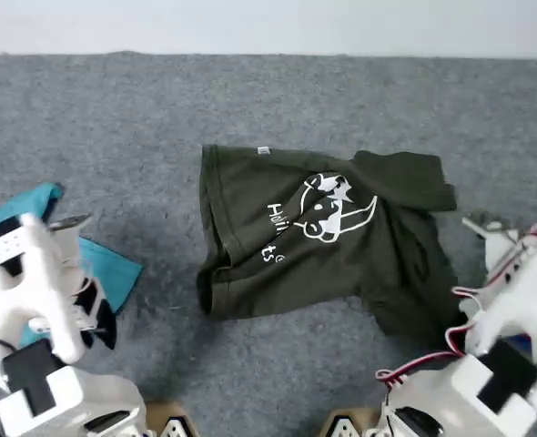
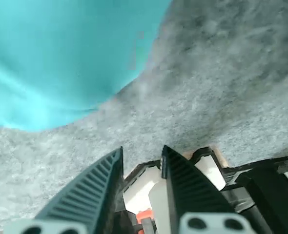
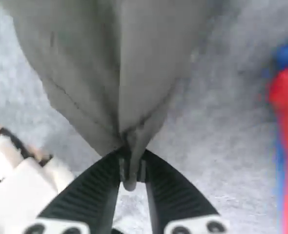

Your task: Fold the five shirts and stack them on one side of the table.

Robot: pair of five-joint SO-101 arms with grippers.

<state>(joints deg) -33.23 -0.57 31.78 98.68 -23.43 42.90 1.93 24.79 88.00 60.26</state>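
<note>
Right hand (image 3: 132, 163), seen from its own wrist, is clamped on a bunched edge of the dark shirt (image 3: 110, 63). The cloth is gathered into a ridge between the fingers, likely so that this part can be drawn over for a fold. A red and blue thing (image 3: 285, 122) lies near on the grey counter (image 3: 222, 97).

From the left wrist, the left hand (image 2: 141, 153) has its fingers apart with nothing between them. It is over bare counter just beside the teal shirt (image 2: 61, 58), which looks loose and not yet folded.

From above, the dark shirt lies mid-counter, rumpled and only partly folded, its near right corner by the right arm.
</note>
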